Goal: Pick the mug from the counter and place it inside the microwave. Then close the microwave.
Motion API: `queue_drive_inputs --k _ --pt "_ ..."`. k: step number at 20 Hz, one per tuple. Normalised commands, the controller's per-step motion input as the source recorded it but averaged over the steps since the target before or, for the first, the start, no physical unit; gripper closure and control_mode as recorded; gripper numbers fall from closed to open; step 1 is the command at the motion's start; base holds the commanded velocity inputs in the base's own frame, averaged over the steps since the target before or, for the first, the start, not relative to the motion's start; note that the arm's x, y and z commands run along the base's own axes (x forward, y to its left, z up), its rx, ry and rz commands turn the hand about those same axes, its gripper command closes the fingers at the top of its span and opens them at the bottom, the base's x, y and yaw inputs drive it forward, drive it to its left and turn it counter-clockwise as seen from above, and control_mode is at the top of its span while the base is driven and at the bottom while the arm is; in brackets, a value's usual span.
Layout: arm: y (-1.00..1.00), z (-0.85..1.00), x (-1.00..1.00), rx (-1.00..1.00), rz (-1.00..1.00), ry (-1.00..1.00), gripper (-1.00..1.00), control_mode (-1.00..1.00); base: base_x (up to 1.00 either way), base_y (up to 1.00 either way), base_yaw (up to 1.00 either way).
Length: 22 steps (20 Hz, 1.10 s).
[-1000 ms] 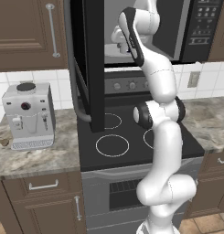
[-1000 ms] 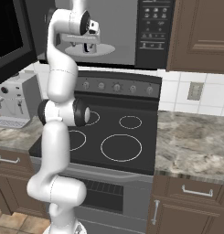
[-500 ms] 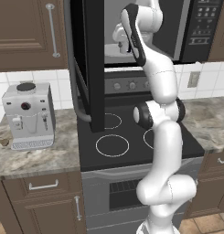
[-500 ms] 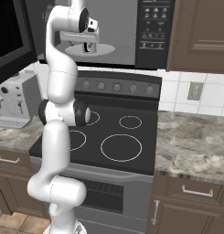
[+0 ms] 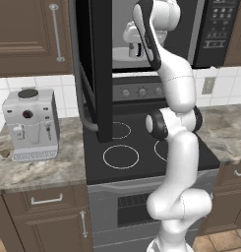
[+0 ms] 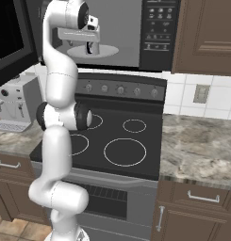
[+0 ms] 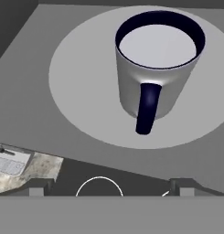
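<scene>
Where the hand view looks down, one mug (image 7: 157,64) stands upright on the white turntable (image 7: 81,82) inside the microwave (image 5: 210,29), its dark handle turned toward the camera and its rim dark navy around a pale inside. It sits off the turntable's middle, well within the disc's edge, with bare grey floor around the disc.

One end effector (image 7: 109,188) hangs before the mug, its two fingertips (image 7: 36,188) spread wide at the bottom of the hand view; nothing lies between them and they touch nothing. From the left base view the end effector (image 5: 134,47) is at the mouth of the microwave cavity, just above its floor.

One microwave door (image 5: 95,64) stands swung open to the left, reaching out over the front of the stove (image 5: 122,152). One white arm rises before the stove and bends up to the cavity. The stove top shows round burner rings, four counted in the right base view, and a row of knobs (image 6: 119,89) on its back panel.

One coffee machine (image 5: 31,125) stands on the bench (image 5: 38,167) left of the stove, well apart from the mug. A second stretch of bench (image 6: 202,141) lies right of the stove. Brown cabinets hang above and drawers with silver handles sit below; one wall outlet (image 6: 200,93) is on the tiles at right.
</scene>
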Motion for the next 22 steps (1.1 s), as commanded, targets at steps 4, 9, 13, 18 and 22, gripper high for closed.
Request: queue_drive_inputs --k 4,9,13,18,22 --pt "0.0 -0.05 -0.28 0.0 0.0 -0.07 -1.0 -1.0 0.0 0.0 0.0" --pt "0.0 -0.19 -0.33 0.0 0.0 -0.09 -1.0 -1.0 0.0 0.0 0.0" --pt "0.0 -0.36 -0.33 0.0 0.0 -0.08 -1.0 -1.0 0.0 0.0 0.0" --pt "0.0 -0.43 -0.35 0.0 0.0 -0.09 -1.0 -1.0 0.0 0.0 0.0" --pt "0.0 -0.39 -0.37 0.0 0.0 -0.11 -1.0 -1.0 0.0 0.0 0.0"
